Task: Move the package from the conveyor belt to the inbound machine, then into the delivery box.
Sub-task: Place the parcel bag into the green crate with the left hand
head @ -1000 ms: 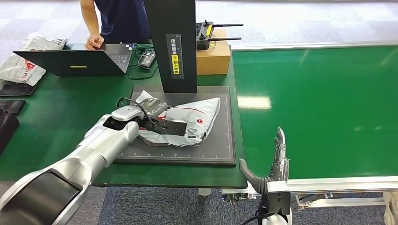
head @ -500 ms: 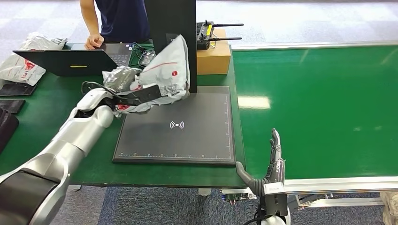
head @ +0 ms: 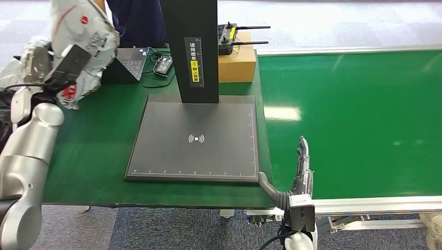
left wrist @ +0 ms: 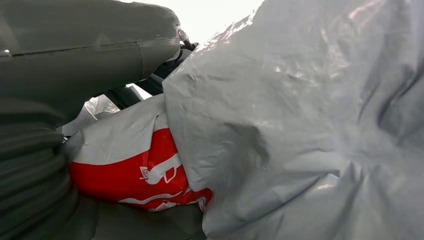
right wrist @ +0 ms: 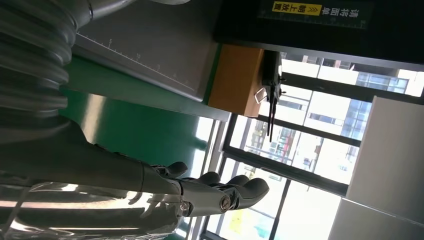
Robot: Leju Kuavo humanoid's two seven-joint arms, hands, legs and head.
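My left hand (head: 65, 65) grips the package (head: 83, 36), a crumpled grey plastic mailer with red print, raised high over the far left of the green table. Up close, the package (left wrist: 300, 130) presses against my left hand (left wrist: 60, 100), whose thumb lies along it. The inbound machine's dark scan pad (head: 198, 138) lies bare in front of its black post (head: 190, 47). At the near edge of the green conveyor belt (head: 354, 114), my right hand (head: 299, 177) stands upright and holds nothing. My right hand (right wrist: 200, 192) has its fingers straight.
A person stands behind the table at an open laptop (head: 127, 60). A cardboard box (head: 237, 65) with a radio controller (head: 229, 36) on it sits right of the post. More grey mailers (head: 15, 73) lie at the far left.
My left arm has swung the package up off the scan pad and far to the left, leaving the pad bare. My right hand has stayed by the belt edge.
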